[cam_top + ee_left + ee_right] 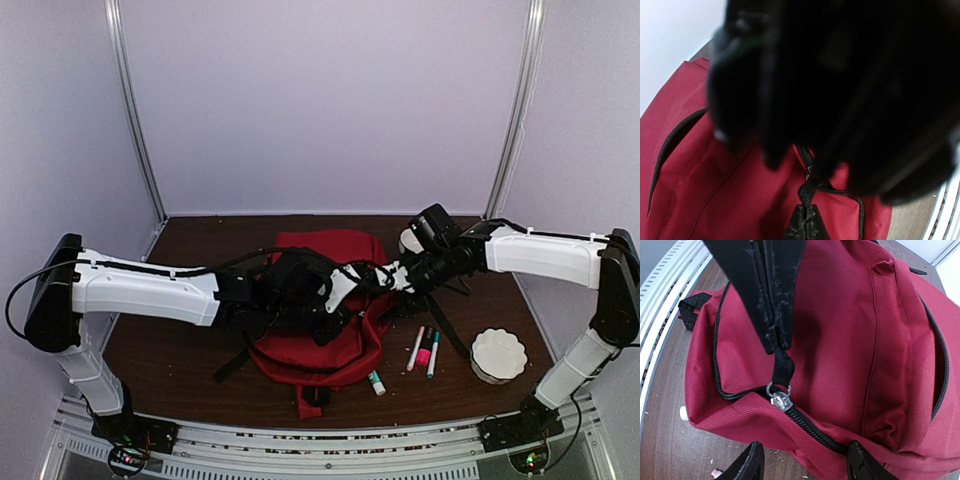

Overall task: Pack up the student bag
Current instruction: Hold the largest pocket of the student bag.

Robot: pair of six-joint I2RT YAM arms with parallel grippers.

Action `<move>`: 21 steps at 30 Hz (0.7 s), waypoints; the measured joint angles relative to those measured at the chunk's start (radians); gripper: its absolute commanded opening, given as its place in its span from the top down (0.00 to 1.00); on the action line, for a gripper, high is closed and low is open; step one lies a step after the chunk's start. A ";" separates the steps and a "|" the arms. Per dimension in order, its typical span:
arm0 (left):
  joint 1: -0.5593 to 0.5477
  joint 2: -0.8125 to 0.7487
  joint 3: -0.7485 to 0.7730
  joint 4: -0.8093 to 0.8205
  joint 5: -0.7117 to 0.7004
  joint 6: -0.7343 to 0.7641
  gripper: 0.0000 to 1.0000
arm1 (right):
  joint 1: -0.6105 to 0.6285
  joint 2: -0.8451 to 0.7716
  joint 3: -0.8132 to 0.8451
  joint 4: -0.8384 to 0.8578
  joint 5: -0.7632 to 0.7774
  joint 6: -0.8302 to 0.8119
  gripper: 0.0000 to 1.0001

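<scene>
Nearest us on the tabletop lie markers and a white bowl; mid-tabletop sits the red student bag. Our left pincer clamps its zip pull; our right pincer gapes wide, holding nothing

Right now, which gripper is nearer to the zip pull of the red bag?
Left. The left gripper is shut on the zip pull of the student bag. The right gripper stands open just short of the pull, not touching it.

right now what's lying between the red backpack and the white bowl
Three markers lie side by side on the table between backpack and bowl; the top view shows it.
</scene>
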 measured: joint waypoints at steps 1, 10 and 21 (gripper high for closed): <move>0.000 0.000 0.000 0.003 0.000 -0.002 1.00 | 0.003 0.000 0.000 0.005 0.004 0.000 0.44; 0.000 -0.001 -0.007 0.022 0.007 -0.007 1.00 | 0.048 0.051 0.018 0.031 0.061 -0.026 0.77; -0.011 -0.006 -0.012 -0.010 -0.008 -0.018 1.00 | -0.026 0.036 -0.011 0.058 0.074 -0.006 0.99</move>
